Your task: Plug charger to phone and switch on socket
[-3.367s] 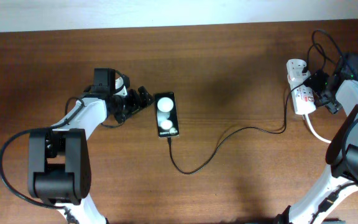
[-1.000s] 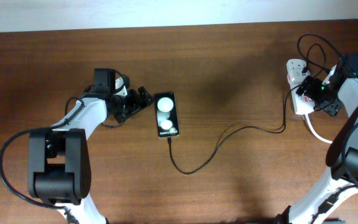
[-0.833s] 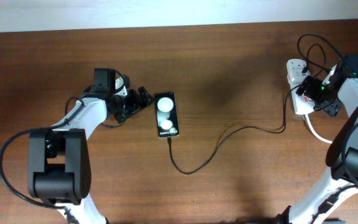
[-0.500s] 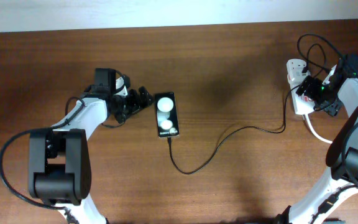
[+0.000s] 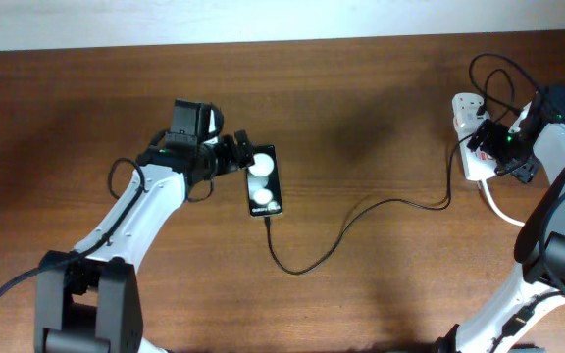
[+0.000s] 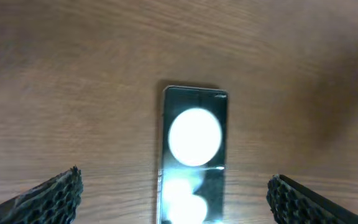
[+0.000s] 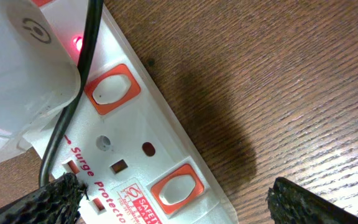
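The black phone [image 5: 264, 182] lies on the table with two white light spots on its screen; it also shows in the left wrist view [image 6: 194, 149]. The charger's thin black cable [image 5: 361, 211] runs from the phone's near end to the white adapter [image 7: 17, 68] on the white socket [image 5: 471, 157]. My left gripper [image 5: 245, 157] is open at the phone's far left corner, and its fingers [image 6: 176, 200] straddle the phone. My right gripper [image 5: 490, 145] is open over the socket, its fingers [image 7: 176, 198] either side of an orange switch [image 7: 178, 186]. A red light [image 7: 78, 43] glows beside the adapter.
A thick white cord [image 5: 498, 208] leaves the socket toward the right arm. A second orange switch [image 7: 112, 88] sits next to the adapter. The black cable [image 7: 82, 81] crosses the socket's face. The table's far edge runs along the top of the overhead view.
My left arm has swung right and its gripper now sits over the phone's far end. My right gripper earlier shifted onto the socket and has held still since.
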